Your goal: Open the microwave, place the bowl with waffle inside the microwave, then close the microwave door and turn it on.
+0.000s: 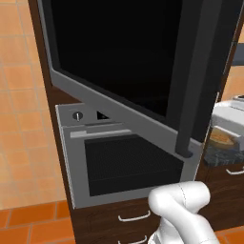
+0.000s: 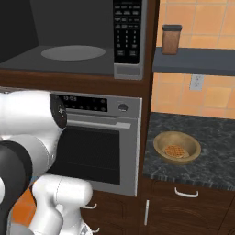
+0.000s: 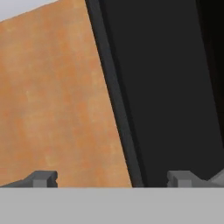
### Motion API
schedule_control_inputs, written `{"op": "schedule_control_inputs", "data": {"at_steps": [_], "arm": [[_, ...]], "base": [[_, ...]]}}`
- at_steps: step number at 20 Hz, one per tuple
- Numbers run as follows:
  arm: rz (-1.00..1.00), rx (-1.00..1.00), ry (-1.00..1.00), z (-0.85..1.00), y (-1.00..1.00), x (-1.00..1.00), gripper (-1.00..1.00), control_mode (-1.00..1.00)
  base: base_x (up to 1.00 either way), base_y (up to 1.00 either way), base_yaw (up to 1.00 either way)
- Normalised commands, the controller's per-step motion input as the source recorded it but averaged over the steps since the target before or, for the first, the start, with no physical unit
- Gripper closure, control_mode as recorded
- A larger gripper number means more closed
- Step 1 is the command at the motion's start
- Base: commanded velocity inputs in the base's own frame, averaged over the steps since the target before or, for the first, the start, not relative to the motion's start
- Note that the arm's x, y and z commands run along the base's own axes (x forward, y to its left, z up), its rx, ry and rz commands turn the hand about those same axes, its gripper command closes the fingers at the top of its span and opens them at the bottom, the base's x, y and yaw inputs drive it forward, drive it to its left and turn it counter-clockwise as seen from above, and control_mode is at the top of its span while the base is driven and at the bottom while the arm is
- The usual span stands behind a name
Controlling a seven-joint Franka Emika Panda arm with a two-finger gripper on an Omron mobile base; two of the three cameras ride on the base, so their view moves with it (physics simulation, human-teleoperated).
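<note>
Spread wide and holding nothing, the two-finger gripper points at the grey border of the black glass microwave door, which stands swung open, baring the grey cavity of the built-in microwave. Opening looks unfinished. The small tan wooden bowl with waffle sits on the dark speckled counter to the right; next, push the microwave door further open.
</note>
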Motion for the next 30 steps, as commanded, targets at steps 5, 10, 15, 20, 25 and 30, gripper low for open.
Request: {"op": "schedule_control_inputs", "data": {"at_steps": [5, 10, 15, 20, 25, 30], "arm": [[-0.02, -0.01, -0.02, 0.13, 0.55, -0.08, -1.00, -1.00], [0.00, -0.08, 0.02, 0.00, 0.76, -0.02, -1.00, -1.00], [0.00, -0.05, 0.02, 0.00, 0.41, -0.03, -1.00, -1.00], [0.00, 0.00, 0.01, 0.02, -0.09, 0.01, -1.00, -1.00], [0.00, 0.00, -0.03, 0.24, -0.35, -0.31, -1.00, -1.00], [-0.06, -0.02, 0.08, 0.25, -0.80, -0.03, -1.00, -1.00]], "base": [[0.00, 0.00, 0.00], [0.00, 0.00, 0.00], [0.00, 0.00, 0.00], [0.00, 0.00, 0.00], [0.00, 0.00, 0.00], [0.00, 0.00, 0.00]]}}
